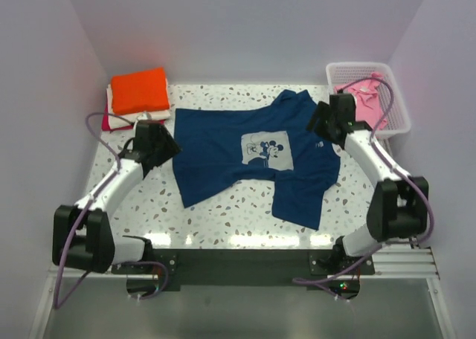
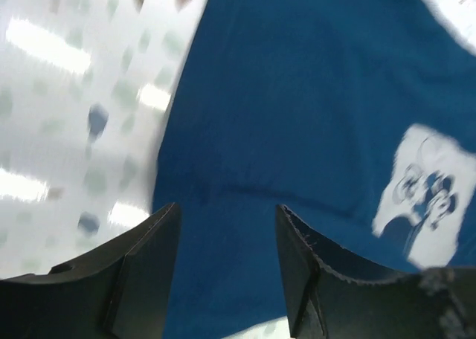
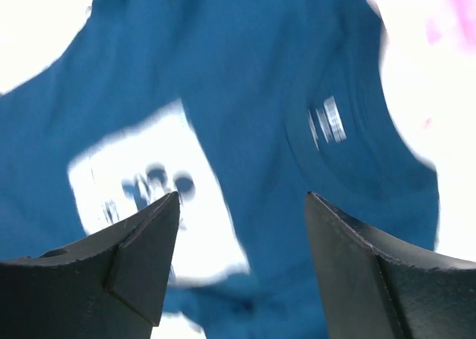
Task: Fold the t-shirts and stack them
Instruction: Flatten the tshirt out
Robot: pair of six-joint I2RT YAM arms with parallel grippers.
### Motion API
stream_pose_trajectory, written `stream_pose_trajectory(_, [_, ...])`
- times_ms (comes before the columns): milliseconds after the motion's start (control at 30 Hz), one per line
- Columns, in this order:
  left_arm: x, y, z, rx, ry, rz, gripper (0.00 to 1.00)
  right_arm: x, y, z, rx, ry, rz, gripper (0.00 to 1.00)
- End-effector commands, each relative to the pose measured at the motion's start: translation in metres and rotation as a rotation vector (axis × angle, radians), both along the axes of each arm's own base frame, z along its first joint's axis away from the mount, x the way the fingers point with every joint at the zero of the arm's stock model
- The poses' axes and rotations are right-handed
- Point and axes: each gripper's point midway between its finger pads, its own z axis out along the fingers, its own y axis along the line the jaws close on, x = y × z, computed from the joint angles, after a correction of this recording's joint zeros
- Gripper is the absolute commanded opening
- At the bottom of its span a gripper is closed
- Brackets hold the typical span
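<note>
Since the navy t-shirt [image 1: 216, 153] lies spread graphic-up on the table [image 1: 223, 220], apparently for folding, both arms' jaws hang parted and empty over its opposite sides.

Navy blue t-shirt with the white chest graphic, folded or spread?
Spread, unfolded: the navy blue t-shirt lies open on the speckled table, graphic facing up.

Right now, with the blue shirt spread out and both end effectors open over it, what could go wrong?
The navy t-shirt lies skewed and rumpled, so a fold may come out uneven. The left end effector hovers near the folded stack and could nudge it. The right end effector sits close to the basket and might bump it.
</note>
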Motion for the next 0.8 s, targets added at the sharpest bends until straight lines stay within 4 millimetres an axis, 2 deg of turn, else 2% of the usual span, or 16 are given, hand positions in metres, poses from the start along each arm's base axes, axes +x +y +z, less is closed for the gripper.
stream_pose_trajectory(0, [-0.057,0.006,-0.036,0.012,0.108,0.118,0.58,-0.064,0.002,-0.020,0.078,0.044,-0.027,0.70])
stream_pose_trajectory(33, [-0.078,0.008,-0.046,0.006,0.123,0.121,0.56,-0.076,0.005,-0.022,0.093,0.036,-0.011,0.70])
stream_pose_trajectory(67, [-0.089,0.006,-0.052,-0.004,0.136,0.123,0.55,-0.088,0.005,-0.016,0.100,0.012,-0.005,0.70])
stream_pose_trajectory(100, [-0.102,0.006,-0.058,-0.017,0.163,0.138,0.54,-0.108,0.004,-0.034,0.100,0.055,-0.003,0.70])
stream_pose_trajectory(133, [-0.117,0.007,-0.065,-0.024,0.165,0.138,0.52,-0.120,0.003,-0.040,0.096,0.078,-0.001,0.70])
stream_pose_trajectory(167, [-0.124,0.007,-0.068,-0.029,0.172,0.140,0.52,-0.134,0.000,-0.045,0.095,0.085,-0.009,0.70])
stream_pose_trajectory(267, [-0.147,0.006,-0.078,-0.053,0.188,0.133,0.48,-0.161,-0.001,-0.060,0.100,0.125,-0.012,0.70])
stream_pose_trajectory(333, [-0.158,0.005,-0.088,-0.061,0.200,0.130,0.47,-0.169,-0.003,-0.059,0.104,0.108,-0.021,0.70])
stream_pose_trajectory(500, [-0.171,-0.005,-0.108,-0.077,0.256,0.075,0.47,-0.186,-0.006,-0.066,0.103,0.123,-0.040,0.69])
stream_pose_trajectory(767, [-0.166,-0.026,-0.098,-0.120,0.207,-0.023,0.50,-0.192,-0.007,-0.071,0.101,0.145,-0.042,0.69])
